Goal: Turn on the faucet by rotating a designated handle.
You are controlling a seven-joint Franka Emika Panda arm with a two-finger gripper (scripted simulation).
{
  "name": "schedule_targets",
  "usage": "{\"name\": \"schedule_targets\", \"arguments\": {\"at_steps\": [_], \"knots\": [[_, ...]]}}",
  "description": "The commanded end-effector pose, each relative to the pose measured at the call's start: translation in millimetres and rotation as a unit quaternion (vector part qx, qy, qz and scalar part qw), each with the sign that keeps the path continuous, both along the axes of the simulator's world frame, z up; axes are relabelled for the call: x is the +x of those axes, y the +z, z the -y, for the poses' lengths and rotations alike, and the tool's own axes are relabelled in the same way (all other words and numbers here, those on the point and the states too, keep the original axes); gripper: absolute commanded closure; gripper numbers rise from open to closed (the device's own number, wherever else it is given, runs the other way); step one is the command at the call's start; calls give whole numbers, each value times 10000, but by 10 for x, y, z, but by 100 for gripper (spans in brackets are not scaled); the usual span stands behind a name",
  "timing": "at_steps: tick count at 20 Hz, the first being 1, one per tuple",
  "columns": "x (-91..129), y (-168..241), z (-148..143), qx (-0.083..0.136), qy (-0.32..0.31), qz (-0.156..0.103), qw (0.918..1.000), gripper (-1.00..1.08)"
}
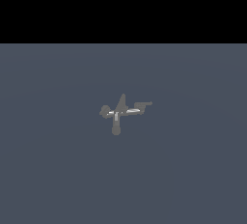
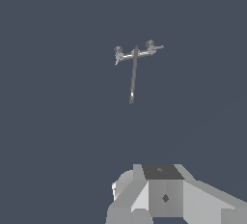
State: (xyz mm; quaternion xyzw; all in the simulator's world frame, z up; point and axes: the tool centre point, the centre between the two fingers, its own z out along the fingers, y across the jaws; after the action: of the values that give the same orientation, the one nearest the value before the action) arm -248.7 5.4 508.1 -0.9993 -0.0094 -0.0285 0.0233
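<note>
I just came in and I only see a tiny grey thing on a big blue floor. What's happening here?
That tiny thing is a small dull-grey metal faucet standing alone on the flat blue-grey floor. Its thin grey T-ended handle sticks out toward the exterior view's right. Nothing touches it yet. The robot arm does not show in the exterior view; in the wrist view only part of its pale grey gripper shows, well away from the faucet, with its fingers out of sight. The turning has not started.

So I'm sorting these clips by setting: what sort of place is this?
Most likely a bare simulated test scene, not a real room: a flat, uniform blue-grey floor, a black void behind it, and one small grey faucet standing alone.
</note>
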Motion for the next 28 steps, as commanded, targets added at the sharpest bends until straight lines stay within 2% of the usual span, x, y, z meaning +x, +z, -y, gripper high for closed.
{"name": "schedule_targets", "arguments": {"at_steps": [1,9,17,23,28], "knots": [[0,0,0,0,0,0,10000,108],[96,-122,-47,2,-201,-11,9998,108],[395,-491,-164,8,-803,-45,9968,108],[738,-900,-252,16,-1462,-82,9892,108],[1068,-1284,-294,24,-2071,-117,9783,108]]}}
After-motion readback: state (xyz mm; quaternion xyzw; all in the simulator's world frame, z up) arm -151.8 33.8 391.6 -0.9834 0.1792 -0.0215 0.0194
